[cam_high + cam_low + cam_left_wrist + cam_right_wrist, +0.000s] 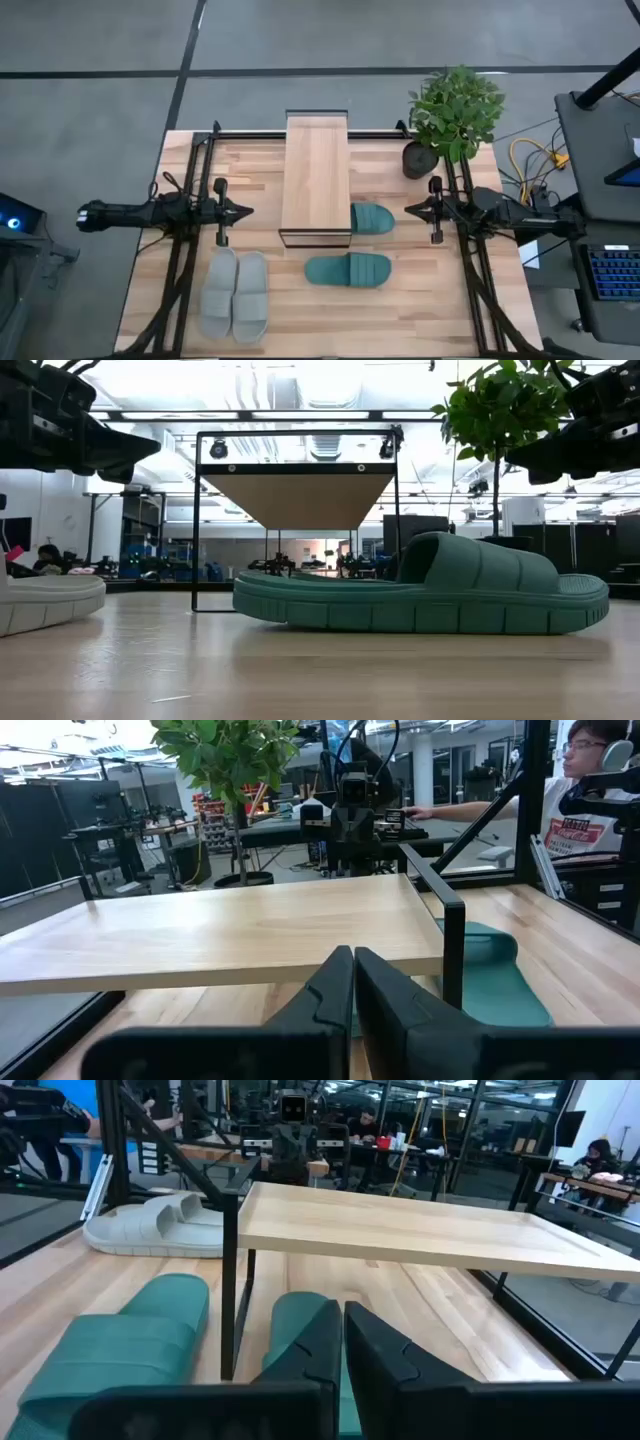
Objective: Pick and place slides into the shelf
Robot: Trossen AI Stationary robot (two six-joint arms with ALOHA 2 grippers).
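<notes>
Slides: 2 grey (235,296) near table's (420,310) front-left corner, 2 teal, one (348,269) mid-table, one (372,218) partly under shelf (316,178). Left gripper (243,211) and right gripper (412,211) flank shelf, level, fingers shut, empty.

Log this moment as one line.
left gripper shut, idle | right gripper shut, idle | teal slide partly under shelf

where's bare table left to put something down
Bare table lies right of the front teal slide, and in the strip left of the shelf. It is crowded at the shelf's front end: one teal slide sits partly under it, with the grey pair at front left.
</notes>
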